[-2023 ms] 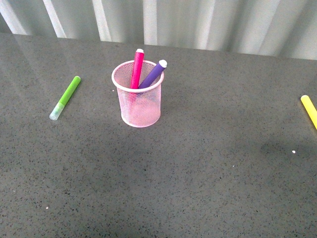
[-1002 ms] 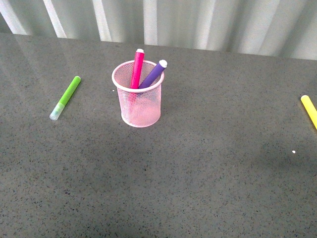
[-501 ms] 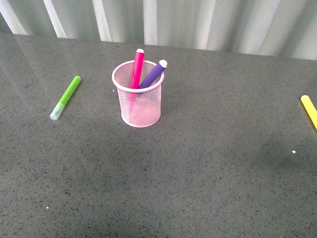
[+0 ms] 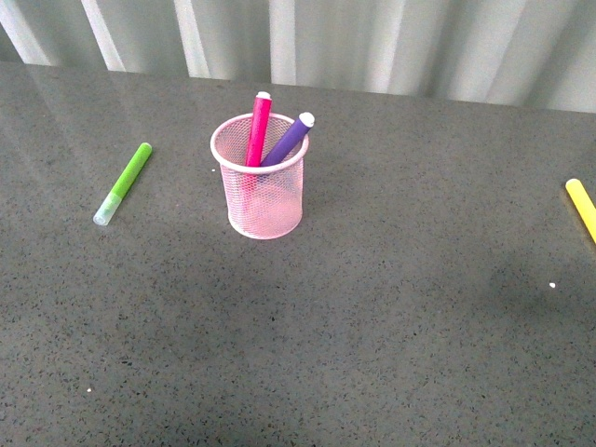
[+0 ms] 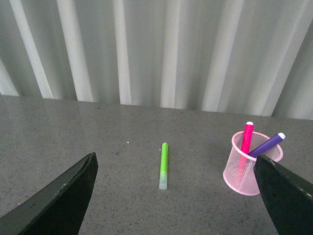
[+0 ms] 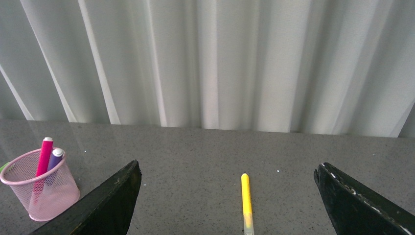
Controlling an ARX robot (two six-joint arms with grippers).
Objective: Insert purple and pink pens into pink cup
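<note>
The pink cup stands upright on the grey speckled bench, toward the far left-centre of the front view. Two markers are inside it. The pink pen stands almost vertical against the far side of the rim, its end poking well above the cup. The purple pen leans to the right, its long axis tilted, its upper end resting against the rim's right side and pointing up and to the right. Their lower parts show dimly through the mesh.

On the bench left of the cup, well apart from it, lies a green marker, flat, its clear cap toward the near side. At the right edge of the front view lies a yellow marker, partly cut off.

No arm appears in the front view. The left wrist view shows the left pincer with its dark fingers spread wide and nothing between them; the green marker and the cup lie ahead. The right wrist view shows the right pincer likewise spread and empty, with the yellow marker lying lengthwise ahead and the cup off to one side. A pale pleated curtain hangs behind the bench.
</note>
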